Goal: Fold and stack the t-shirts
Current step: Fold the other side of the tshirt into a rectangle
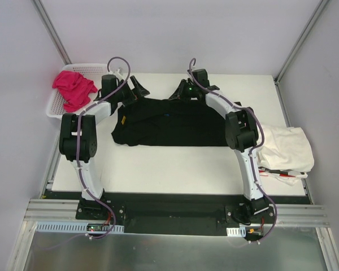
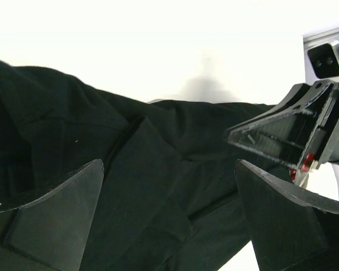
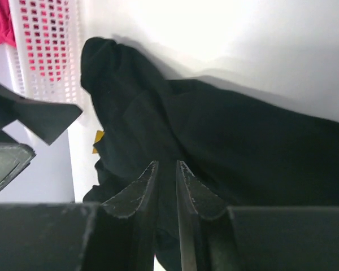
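Observation:
A black t-shirt (image 1: 169, 121) lies spread across the middle of the table, its far edge under both grippers. My left gripper (image 1: 137, 89) hovers over the shirt's far left corner, and the left wrist view shows it (image 2: 169, 164) wide open above the black cloth (image 2: 158, 169) with nothing between the fingers. My right gripper (image 1: 182, 90) is at the far edge, its jaws (image 3: 166, 164) nearly together with black cloth (image 3: 243, 141) in the narrow gap. A pink t-shirt (image 1: 73, 87) lies in the basket. Cream-white t-shirts (image 1: 285, 147) are heaped at the right edge.
A white mesh basket (image 1: 53, 104) stands at the back left corner, close to the left arm, and appears in the right wrist view as well (image 3: 45, 51). A small yellow mark (image 3: 98, 141) shows on the black shirt near its left side. Walls enclose the table on three sides.

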Available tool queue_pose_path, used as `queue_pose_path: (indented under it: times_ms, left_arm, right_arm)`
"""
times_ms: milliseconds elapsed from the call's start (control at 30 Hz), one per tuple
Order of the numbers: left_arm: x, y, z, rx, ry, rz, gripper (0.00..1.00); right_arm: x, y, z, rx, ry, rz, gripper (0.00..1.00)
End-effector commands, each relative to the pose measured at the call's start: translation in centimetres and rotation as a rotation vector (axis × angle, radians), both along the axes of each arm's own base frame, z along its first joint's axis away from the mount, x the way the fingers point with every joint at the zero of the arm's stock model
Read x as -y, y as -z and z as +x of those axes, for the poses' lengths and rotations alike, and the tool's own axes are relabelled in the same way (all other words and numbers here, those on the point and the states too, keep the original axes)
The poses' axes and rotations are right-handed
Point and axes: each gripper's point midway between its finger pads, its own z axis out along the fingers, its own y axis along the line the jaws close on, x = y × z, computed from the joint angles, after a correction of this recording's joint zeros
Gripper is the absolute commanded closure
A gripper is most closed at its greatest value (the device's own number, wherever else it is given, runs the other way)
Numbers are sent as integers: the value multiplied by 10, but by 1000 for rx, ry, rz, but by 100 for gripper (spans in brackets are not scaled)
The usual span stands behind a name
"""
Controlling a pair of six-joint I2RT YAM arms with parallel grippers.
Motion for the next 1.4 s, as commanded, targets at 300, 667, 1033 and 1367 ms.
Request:
queue_pose_path:
  times_ms: [300,667,1033,1367]
  left_arm:
    - [35,-26,27,106,261,-42,2]
    - [46,0,9,18,500,11,13]
    - [53,25,4,-111,537,-25,14]
    - [56,25,22,-108,514,-7,14]
  right_arm:
    - [-28,-19,-16,17,-60,109,78]
    - [52,-55,-12,67,70,168,79]
    - [93,-95,-13,133,133,236,80]
    - [113,-105,-15,159,163,247,81]
